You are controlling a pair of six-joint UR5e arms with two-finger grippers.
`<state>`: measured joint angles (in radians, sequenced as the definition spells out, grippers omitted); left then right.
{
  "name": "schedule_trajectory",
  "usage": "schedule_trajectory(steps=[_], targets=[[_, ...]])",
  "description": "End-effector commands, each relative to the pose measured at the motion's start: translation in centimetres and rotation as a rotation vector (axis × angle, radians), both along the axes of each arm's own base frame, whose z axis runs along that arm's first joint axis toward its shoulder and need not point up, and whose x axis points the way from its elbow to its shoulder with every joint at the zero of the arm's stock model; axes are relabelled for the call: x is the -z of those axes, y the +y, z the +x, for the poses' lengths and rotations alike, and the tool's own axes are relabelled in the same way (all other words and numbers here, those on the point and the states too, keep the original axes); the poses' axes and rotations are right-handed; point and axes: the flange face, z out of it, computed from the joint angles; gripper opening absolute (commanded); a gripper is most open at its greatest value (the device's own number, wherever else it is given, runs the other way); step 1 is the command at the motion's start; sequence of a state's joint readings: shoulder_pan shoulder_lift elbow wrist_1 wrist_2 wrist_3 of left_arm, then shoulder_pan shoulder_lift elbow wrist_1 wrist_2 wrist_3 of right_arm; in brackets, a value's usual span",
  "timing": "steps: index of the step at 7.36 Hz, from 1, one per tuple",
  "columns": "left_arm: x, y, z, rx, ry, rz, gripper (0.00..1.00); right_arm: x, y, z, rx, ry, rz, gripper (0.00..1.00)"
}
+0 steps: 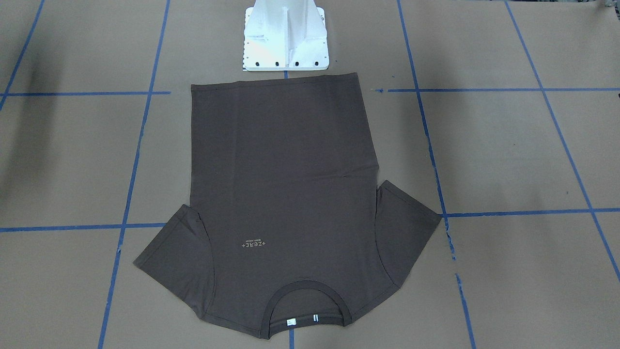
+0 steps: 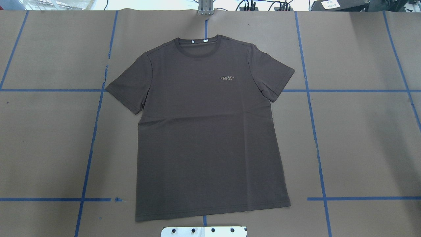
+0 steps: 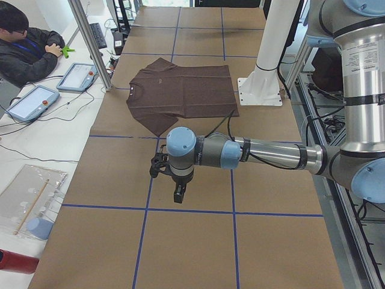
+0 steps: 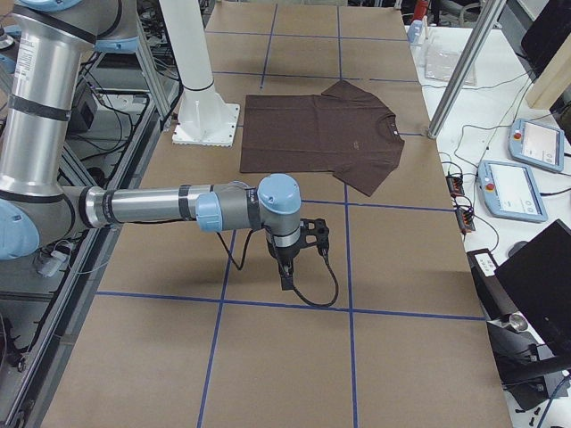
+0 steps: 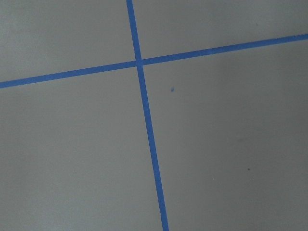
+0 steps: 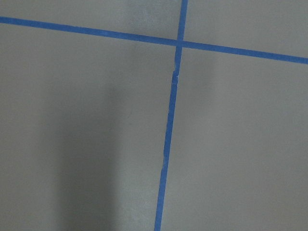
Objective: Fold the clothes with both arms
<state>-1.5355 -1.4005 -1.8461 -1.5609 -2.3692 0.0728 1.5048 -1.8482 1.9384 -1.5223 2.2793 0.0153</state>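
The dark brown T-shirt [image 2: 204,131] lies flat and face up in the middle of the table, sleeves spread. Its collar [image 2: 197,46] points away from the robot and its hem is near the pedestal. It also shows in the front view as the T-shirt [image 1: 286,194]. My left gripper [image 3: 179,195] hangs over bare paper well off the shirt's left sleeve. My right gripper [image 4: 285,278] hangs over bare paper off the other sleeve. Neither touches the shirt. Both show only in the side views, so I cannot tell whether they are open or shut.
The white pedestal base [image 1: 285,36] stands just behind the shirt's hem. Blue tape lines [image 5: 144,120] grid the brown paper. A seated person [image 3: 27,51] and teach pendants [image 3: 78,75] are beyond the table's far edge.
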Motion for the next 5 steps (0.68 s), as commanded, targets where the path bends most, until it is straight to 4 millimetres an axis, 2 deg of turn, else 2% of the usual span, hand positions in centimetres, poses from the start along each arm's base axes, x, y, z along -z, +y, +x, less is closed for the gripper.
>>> schedule_trajectory(steps=[1, 3, 5], targets=[[1.4, 0.4, 0.1, -0.002, 0.012, 0.025, 1.00, 0.0, 0.0, 0.0, 0.001, -0.002, 0.000, 1.00], [1.7, 0.4, -0.1, -0.006, -0.024, 0.045, 1.00, 0.2, -0.2, -0.2, 0.000, -0.006, 0.005, 1.00], [5.7, -0.4, 0.2, -0.013, -0.010, 0.181, 1.00, 4.2, -4.3, -0.9, 0.007, -0.015, 0.213, 1.00]])
